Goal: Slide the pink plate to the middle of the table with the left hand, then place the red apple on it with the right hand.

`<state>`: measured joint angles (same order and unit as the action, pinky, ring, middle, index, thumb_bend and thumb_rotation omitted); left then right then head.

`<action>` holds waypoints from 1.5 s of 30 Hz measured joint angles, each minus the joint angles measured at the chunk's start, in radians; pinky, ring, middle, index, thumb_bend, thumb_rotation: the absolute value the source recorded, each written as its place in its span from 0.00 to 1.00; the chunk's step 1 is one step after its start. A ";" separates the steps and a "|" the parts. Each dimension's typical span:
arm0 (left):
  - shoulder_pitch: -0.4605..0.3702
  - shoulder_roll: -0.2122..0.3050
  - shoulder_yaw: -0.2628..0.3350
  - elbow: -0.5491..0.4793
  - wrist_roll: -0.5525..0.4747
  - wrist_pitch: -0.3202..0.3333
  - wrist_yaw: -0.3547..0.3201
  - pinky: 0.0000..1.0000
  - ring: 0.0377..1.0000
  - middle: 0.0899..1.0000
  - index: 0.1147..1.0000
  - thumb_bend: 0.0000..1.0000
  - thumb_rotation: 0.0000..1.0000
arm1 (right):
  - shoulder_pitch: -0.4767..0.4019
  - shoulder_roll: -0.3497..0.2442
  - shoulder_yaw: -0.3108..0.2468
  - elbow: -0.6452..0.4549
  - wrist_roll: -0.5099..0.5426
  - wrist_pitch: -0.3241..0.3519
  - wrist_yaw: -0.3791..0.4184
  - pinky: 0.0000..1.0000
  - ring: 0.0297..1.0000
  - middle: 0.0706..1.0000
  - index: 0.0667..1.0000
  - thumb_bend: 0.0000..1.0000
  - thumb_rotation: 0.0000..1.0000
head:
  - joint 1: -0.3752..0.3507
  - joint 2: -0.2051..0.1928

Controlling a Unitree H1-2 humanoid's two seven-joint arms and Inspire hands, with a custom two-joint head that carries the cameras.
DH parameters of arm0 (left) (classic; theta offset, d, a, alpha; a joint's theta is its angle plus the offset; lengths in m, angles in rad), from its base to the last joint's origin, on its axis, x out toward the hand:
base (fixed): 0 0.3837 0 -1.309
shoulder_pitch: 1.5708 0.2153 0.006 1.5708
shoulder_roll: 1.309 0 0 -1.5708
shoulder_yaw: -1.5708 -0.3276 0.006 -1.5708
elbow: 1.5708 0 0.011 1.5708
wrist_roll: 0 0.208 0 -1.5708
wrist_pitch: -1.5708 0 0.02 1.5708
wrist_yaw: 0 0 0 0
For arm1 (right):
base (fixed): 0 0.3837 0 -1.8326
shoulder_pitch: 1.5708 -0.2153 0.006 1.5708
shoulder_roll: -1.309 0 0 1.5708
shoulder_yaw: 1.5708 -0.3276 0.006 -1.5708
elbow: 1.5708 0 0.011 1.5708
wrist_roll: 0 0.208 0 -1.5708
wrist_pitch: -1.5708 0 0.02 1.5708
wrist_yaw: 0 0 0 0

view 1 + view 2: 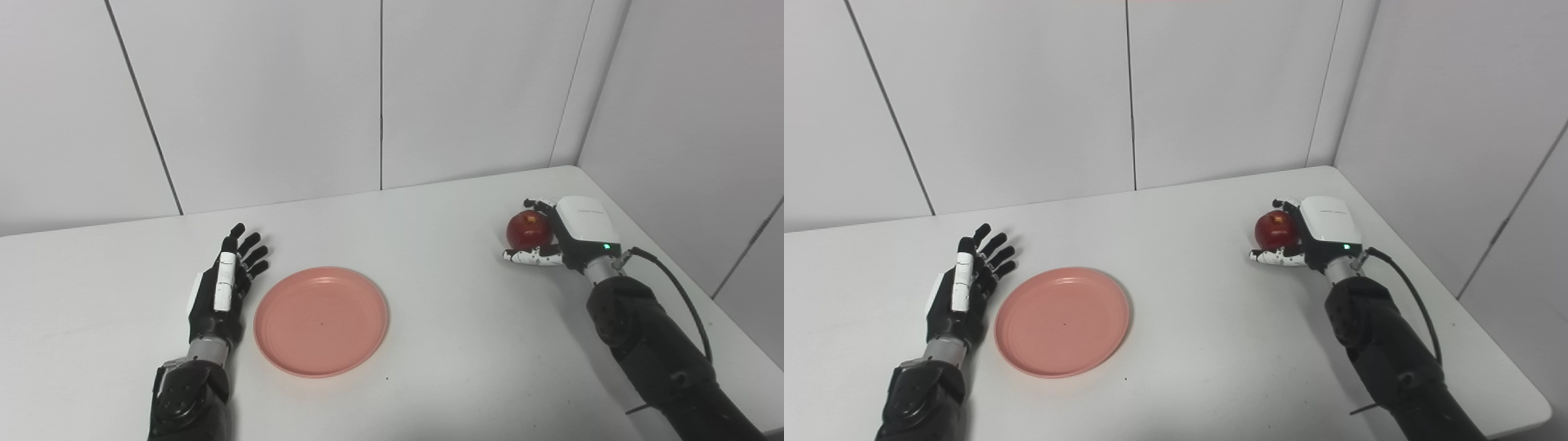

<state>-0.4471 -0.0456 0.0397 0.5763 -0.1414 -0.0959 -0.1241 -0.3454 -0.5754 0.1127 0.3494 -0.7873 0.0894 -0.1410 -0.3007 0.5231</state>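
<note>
A pink plate [321, 320] lies flat on the white table [429, 343], left of centre and empty. My left hand [223, 285] rests just left of the plate's rim, open, fingers stretched and pointing away from me. At the far right a red apple [528, 229] sits by the table's back corner. My right hand [566, 236] cups it from the right: fingers curl round its far side and the thumb lies along its near side. The apple appears to rest on the table.
White wall panels close off the back and the right side. The table's right edge runs close behind my right arm [1387, 349], whose black cable loops toward that edge.
</note>
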 measured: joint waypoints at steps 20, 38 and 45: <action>0.004 0.000 -0.006 -0.006 0.000 0.000 0.007 0.84 0.85 0.88 0.91 0.88 0.89 | -0.008 -0.004 0.005 0.019 0.008 0.000 -0.002 0.49 0.58 0.63 0.69 0.72 0.60 | 0.003 0.006; 0.008 -0.001 -0.007 -0.012 0.000 0.003 0.007 0.85 0.85 0.89 0.91 0.88 0.89 | -0.008 -0.009 0.006 0.034 0.070 -0.039 -0.034 0.17 0.21 0.28 0.52 0.56 0.41 | 0.006 0.012; 0.008 -0.001 -0.007 -0.013 0.000 0.004 0.008 0.83 0.84 0.87 0.91 0.90 0.88 | -0.009 -0.012 0.006 0.037 0.077 -0.051 -0.037 0.15 0.19 0.26 0.52 0.56 0.41 | 0.005 0.014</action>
<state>-0.4387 -0.0463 0.0322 0.5628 -0.1411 -0.0919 -0.1157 -0.3542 -0.5871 0.1188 0.3869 -0.7100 0.0382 -0.1777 -0.2961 0.5369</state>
